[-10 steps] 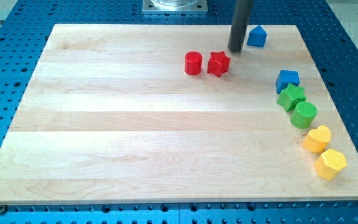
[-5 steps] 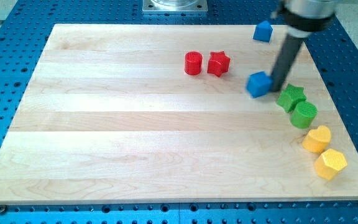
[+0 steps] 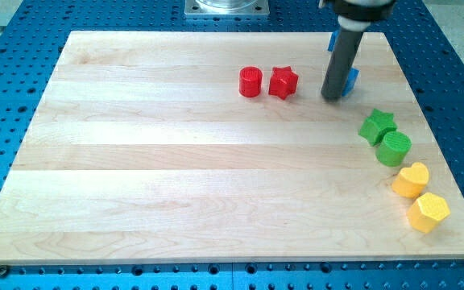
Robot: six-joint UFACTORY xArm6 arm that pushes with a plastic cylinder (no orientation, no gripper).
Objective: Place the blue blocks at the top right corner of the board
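Note:
My tip (image 3: 330,97) rests on the wooden board (image 3: 176,161) in its upper right part. One blue block (image 3: 351,79) sits right behind the rod's lower end, touching it on the view's right; only its right edge shows. The other blue block (image 3: 330,42) is near the board's top right corner, mostly hidden behind the rod, with a sliver showing on the rod's left. The tip is to the right of the red star.
A red cylinder (image 3: 250,81) and a red star (image 3: 283,81) stand left of the tip. Along the right edge lie a green star (image 3: 377,126), a green cylinder (image 3: 394,148), a yellow heart (image 3: 411,179) and a yellow hexagon (image 3: 428,212).
The lower blue block was pushed left away from the green star, then up toward the top right. My tip moved from its right side to its lower left.

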